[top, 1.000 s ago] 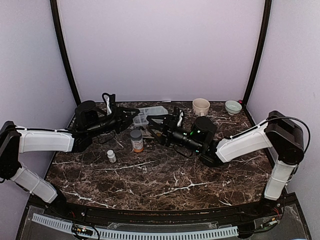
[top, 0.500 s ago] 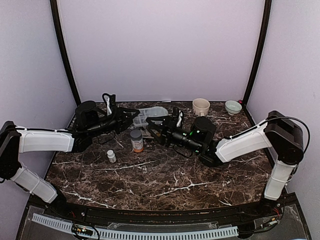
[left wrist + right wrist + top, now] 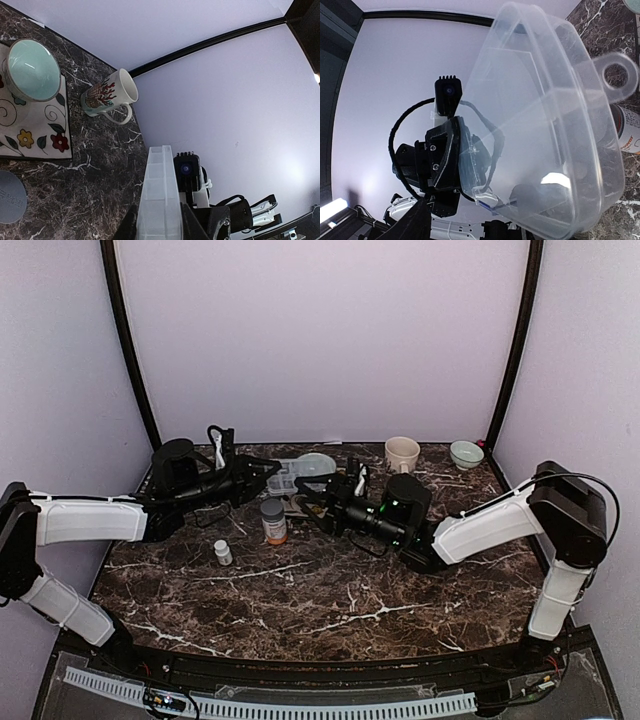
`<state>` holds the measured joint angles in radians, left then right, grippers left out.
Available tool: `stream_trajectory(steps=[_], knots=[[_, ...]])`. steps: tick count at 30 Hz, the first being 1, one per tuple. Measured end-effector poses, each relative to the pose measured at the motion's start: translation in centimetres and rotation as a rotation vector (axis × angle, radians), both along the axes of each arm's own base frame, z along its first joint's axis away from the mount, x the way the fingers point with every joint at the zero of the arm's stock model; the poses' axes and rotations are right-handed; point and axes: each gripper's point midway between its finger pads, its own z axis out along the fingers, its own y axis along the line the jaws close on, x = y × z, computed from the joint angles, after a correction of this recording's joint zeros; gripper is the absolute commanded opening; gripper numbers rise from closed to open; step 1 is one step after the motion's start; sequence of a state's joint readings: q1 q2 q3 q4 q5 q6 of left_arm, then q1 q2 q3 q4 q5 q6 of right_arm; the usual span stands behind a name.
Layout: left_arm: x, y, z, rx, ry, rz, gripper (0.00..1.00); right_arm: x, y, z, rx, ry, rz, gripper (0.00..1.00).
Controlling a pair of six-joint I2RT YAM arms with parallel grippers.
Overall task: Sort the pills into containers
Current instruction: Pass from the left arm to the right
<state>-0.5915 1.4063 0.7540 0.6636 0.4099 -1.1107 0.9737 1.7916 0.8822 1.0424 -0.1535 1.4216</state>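
The clear pill box (image 3: pixel 285 478) with its small containers is held up above the table. My left gripper (image 3: pixel 268 472) is shut on its end; in the left wrist view the box (image 3: pixel 161 185) runs up between the two fingers (image 3: pixel 124 226). The hinged lid (image 3: pixel 316 464) stands raised. It fills the right wrist view (image 3: pixel 555 125), its lower edge lying between the spread fingers of my open right gripper (image 3: pixel 475 207), which sits just right of the box (image 3: pixel 312 495). I cannot make out any pills.
An orange grey-capped bottle (image 3: pixel 273 522) stands in front of the box, and a tiny white bottle (image 3: pixel 222 553) lies nearer. A mug (image 3: pixel 402 453) and a pale green bowl (image 3: pixel 466 453) are at the back right. The left wrist view shows the mug (image 3: pixel 110 95) and the bowl (image 3: pixel 30 70).
The pill box lid has swung up from nearly flat to raised. My right gripper has shifted slightly at the lid, and its jaws widened a little. The left gripper kept its hold.
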Motion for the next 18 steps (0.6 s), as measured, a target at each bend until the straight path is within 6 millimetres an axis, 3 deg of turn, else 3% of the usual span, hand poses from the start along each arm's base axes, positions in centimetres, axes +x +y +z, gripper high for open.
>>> stream_trajectory(steps=[9, 18], knots=[[-0.3, -0.1, -0.2, 0.005, 0.010, -0.017, 0.00, 0.6, -0.1, -0.2, -0.008, -0.009, -0.007, 0.55], [-0.3, -0.2, -0.2, 0.002, 0.013, -0.021, 0.00, 0.9, 0.2, -1.0, -0.020, -0.003, -0.006, 0.35]])
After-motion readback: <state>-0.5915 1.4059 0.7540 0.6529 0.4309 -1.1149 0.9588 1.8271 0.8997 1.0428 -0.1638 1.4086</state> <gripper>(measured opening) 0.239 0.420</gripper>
